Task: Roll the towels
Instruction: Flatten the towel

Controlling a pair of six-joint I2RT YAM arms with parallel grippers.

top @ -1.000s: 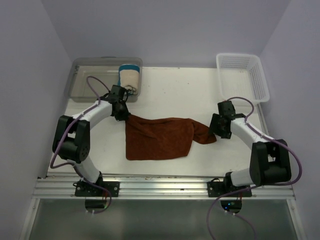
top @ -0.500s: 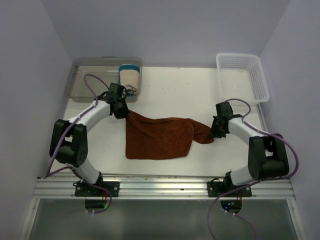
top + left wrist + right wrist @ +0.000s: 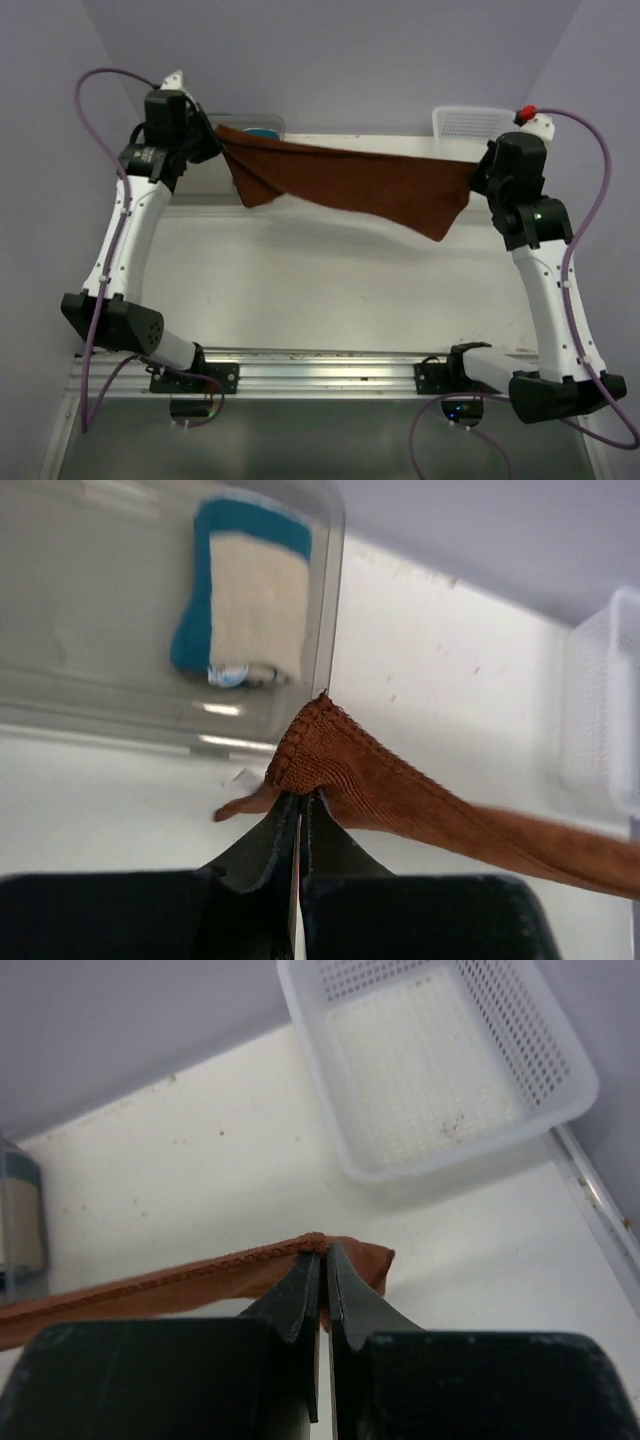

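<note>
The rust-brown towel (image 3: pixel 350 185) hangs stretched in the air between both arms, well above the table. My left gripper (image 3: pixel 215 137) is shut on its left corner (image 3: pixel 310 750); my right gripper (image 3: pixel 476 172) is shut on its right corner (image 3: pixel 330 1250). The cloth sags in the middle and droops near the right end. The cream towel with blue edges (image 3: pixel 250 605) lies rolled inside the clear plastic bin (image 3: pixel 90 640) at the back left; in the top view only its blue rim (image 3: pixel 262 131) peeks over the brown towel.
A white mesh basket (image 3: pixel 440 1060) stands at the back right corner of the table, partly behind the right arm in the top view. The white tabletop (image 3: pixel 340 290) lies below the hanging towel. Purple walls close in on three sides.
Both arms rose high and spread apart, lifting the brown towel off the table and pulling it taut. The right gripper closed on the towel's right corner during this.
</note>
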